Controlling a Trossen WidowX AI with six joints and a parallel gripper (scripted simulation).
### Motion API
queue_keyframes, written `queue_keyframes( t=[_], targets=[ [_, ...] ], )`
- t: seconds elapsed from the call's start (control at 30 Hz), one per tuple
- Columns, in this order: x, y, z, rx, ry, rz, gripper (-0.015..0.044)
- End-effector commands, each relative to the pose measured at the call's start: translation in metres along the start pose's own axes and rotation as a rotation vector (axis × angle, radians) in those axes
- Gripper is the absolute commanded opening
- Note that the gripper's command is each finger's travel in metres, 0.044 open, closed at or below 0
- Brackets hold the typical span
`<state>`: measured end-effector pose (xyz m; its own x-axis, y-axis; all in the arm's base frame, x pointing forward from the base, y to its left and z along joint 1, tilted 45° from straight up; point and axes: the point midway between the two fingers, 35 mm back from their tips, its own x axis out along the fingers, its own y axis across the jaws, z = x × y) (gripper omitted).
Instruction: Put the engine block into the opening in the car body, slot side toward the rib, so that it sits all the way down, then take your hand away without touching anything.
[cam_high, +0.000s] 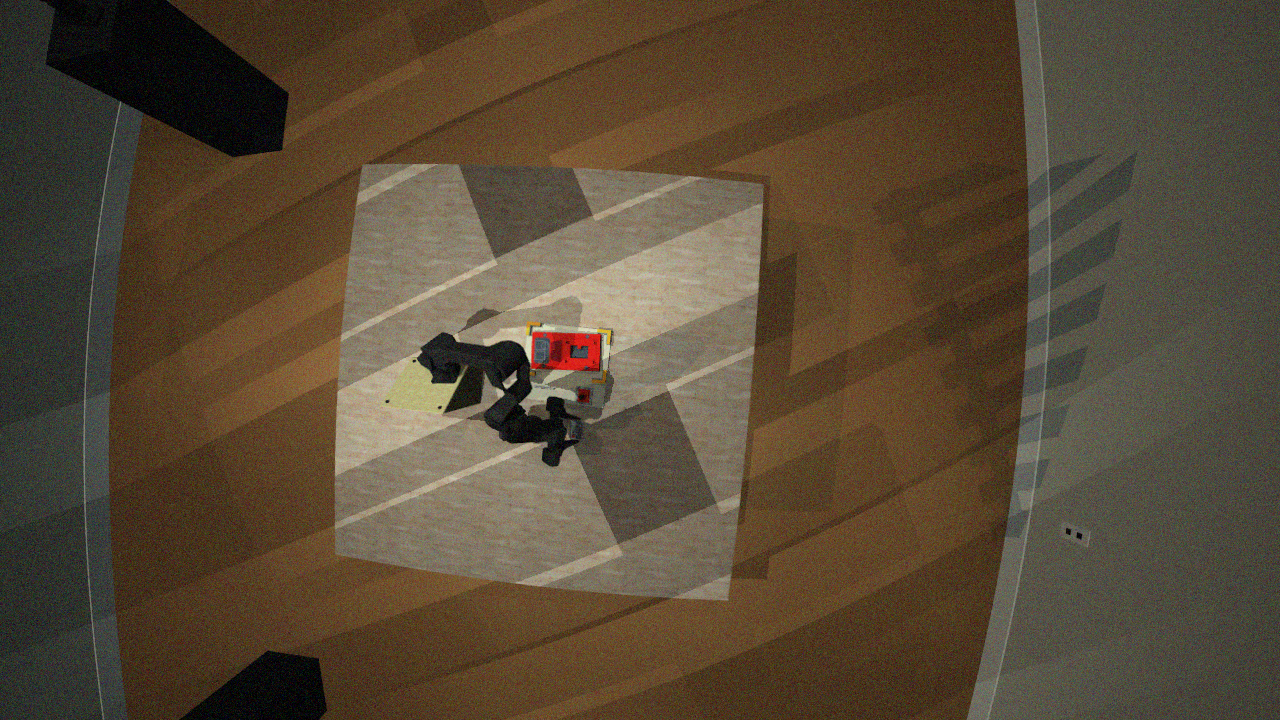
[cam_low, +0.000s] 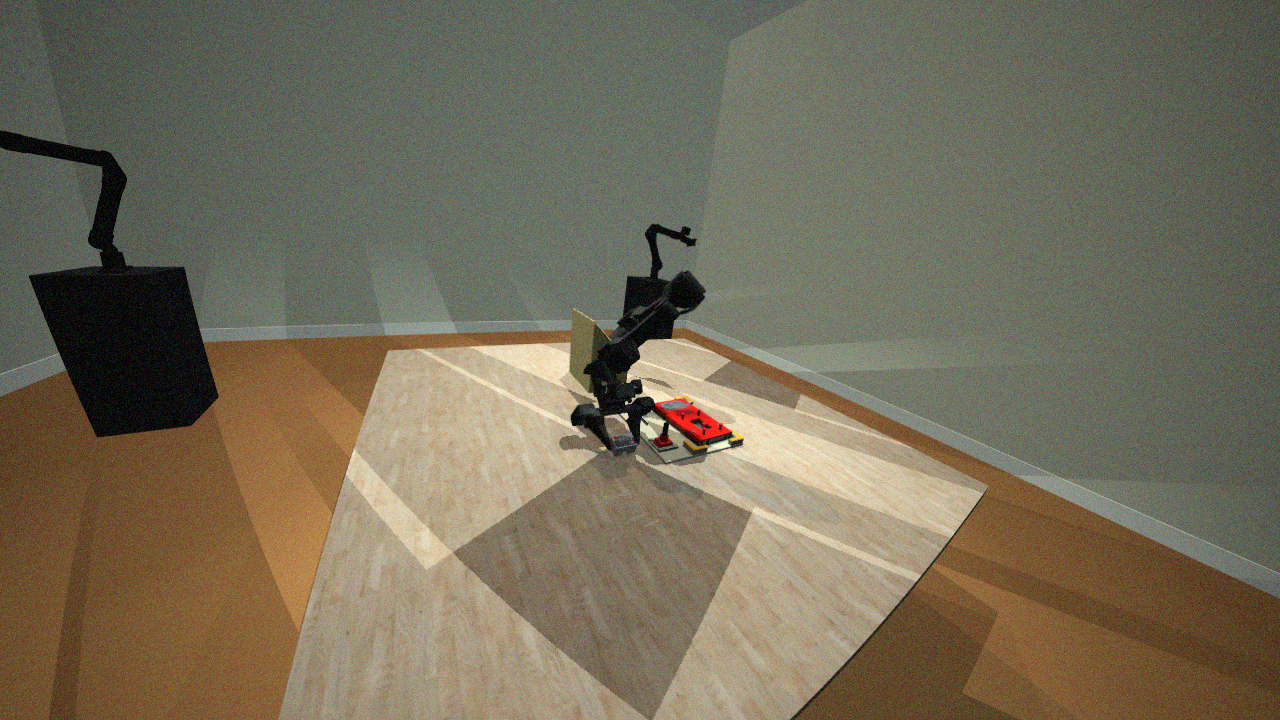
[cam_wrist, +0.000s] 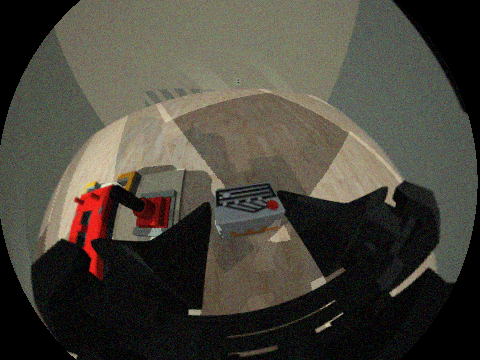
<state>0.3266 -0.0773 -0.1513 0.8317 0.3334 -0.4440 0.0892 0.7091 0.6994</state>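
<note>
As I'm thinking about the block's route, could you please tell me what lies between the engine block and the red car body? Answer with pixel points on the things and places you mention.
The red base with its black post (cam_high: 583, 394) (cam_low: 663, 439) (cam_wrist: 159, 212), as the top view shows; the wrist view also shows a gripper finger (cam_wrist: 182, 250) there.
</note>
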Motion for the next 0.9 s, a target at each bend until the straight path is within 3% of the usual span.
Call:
queue_keyframes(
  t=[0.0,0.07,0.6,0.87],
  targets=[
    [0.0,0.0,0.0,0.0,0.001,0.0,0.0394],
    [0.0,0.0,0.0,0.0,0.001,0.0,0.044],
    [-0.045,-0.001,0.005,0.005,0.015,-0.004,0.044],
    [-0.041,-0.003,0.006,0.008,0.009,-0.011,0.044]
  ],
)
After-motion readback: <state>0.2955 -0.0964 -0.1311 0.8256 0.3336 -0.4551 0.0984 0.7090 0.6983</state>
